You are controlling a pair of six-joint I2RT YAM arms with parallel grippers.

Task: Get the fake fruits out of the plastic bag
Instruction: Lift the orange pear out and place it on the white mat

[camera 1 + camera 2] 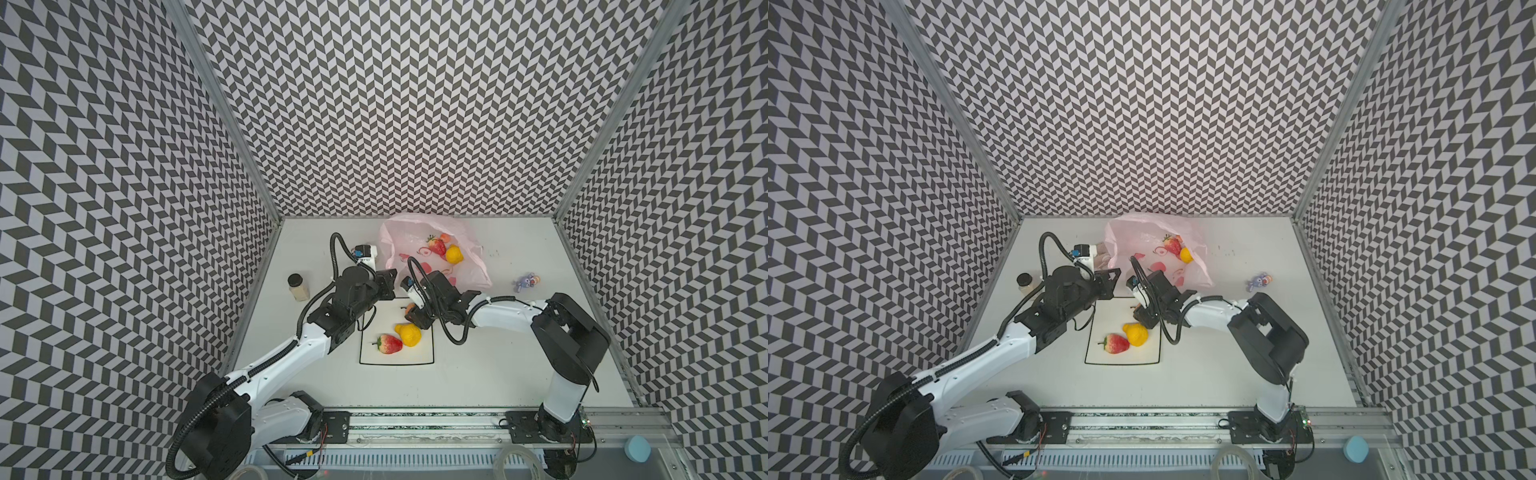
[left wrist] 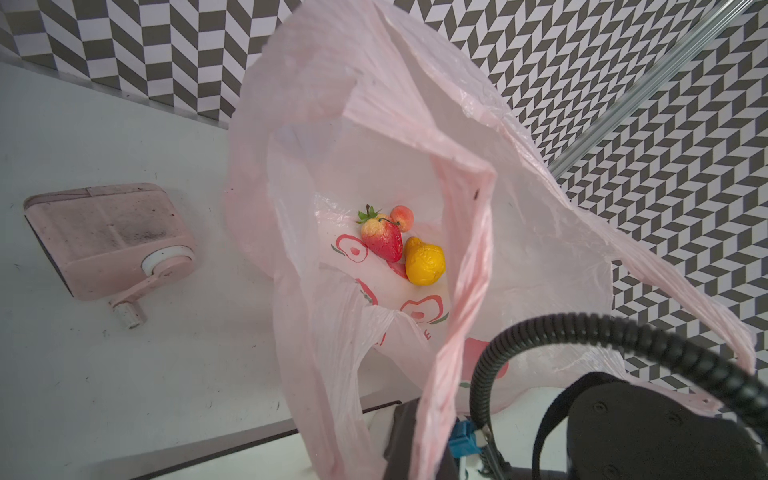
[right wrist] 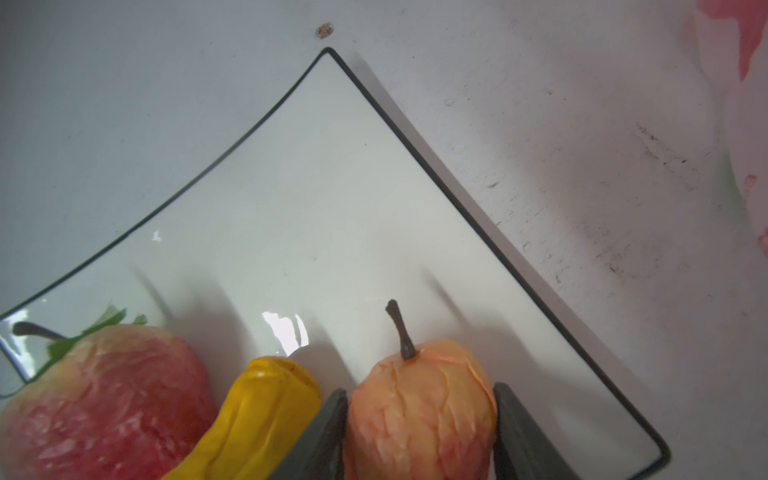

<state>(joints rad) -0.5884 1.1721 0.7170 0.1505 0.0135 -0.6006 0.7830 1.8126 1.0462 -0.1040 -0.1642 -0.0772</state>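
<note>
Left claw (image 1: 388, 284), shut, holds the plastic bag (image 2: 374, 124) open; right claw (image 3: 419, 390) pinches 1 pink fruit (image 3: 419, 419), plate (image 3: 332, 187) directly beneath.

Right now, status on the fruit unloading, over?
Left gripper shut on bag rim. Right gripper shut on peach at plate, pear and strawberry close beside. Three fruits left in bag.

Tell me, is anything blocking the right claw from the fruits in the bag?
Only the plastic bag: a drooping fold hangs across part of its mouth, beside the strawberry, yellow pear and pink piece. The right gripper holds a peach-coloured fruit.
</note>
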